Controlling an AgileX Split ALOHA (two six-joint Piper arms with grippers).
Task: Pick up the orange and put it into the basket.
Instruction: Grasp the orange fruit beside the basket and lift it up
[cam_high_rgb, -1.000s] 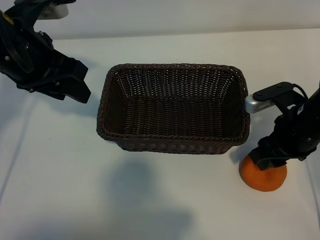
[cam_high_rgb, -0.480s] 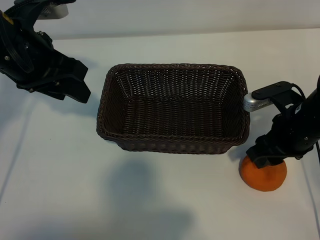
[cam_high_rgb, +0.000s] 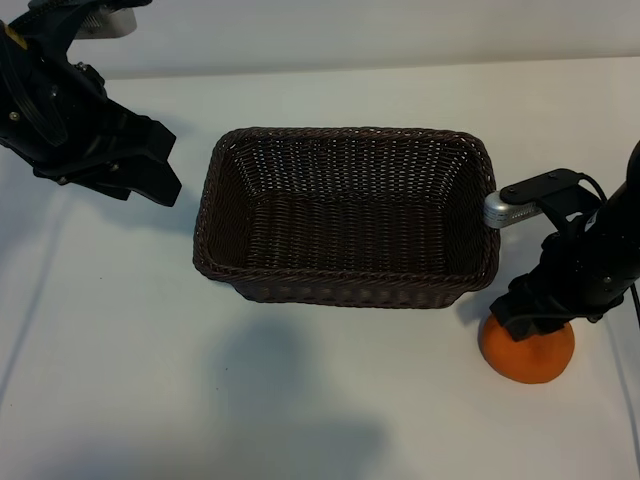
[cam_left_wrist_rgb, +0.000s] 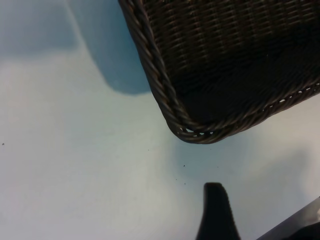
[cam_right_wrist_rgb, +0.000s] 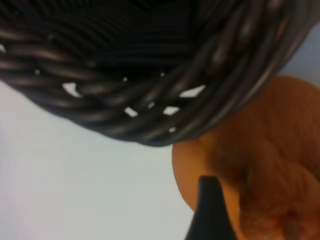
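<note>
The white table (cam_high_rgb: 330, 400) fills the exterior view, bare around the things on it. The basket (cam_high_rgb: 345, 215), dark brown wicker with rounded corners and sloping sides, sits at the centre of that view with nothing inside it; its rim corner also shows from the left wrist (cam_left_wrist_rgb: 192, 132) and, very close, from the right wrist (cam_right_wrist_rgb: 150, 120).

The left arm hangs at about 10 o'clock from the basket, well apart from it, over bare table. Its left gripper (cam_high_rgb: 150, 165) points down toward the table with the fingers standing fairly wide apart and nothing between them; one dark fingertip (cam_left_wrist_rgb: 216, 212) shows in its own wrist view, above white table just short of the basket's corner.

The right arm comes in at about 4 o'clock from the basket. Its right gripper (cam_high_rgb: 535, 315) sits directly on top of the orange (cam_high_rgb: 527, 352), pointing steeply down, the jaws spread less than the fruit's width. Whether the fingers actually press on the peel I cannot tell; the orange rests on the table. In the right wrist view one finger (cam_right_wrist_rgb: 210, 210) lies against the fruit's side.

The orange (cam_right_wrist_rgb: 260, 175), bright and slightly knobbly, lies outside the basket, just beside its corner at 4 o'clock
</note>
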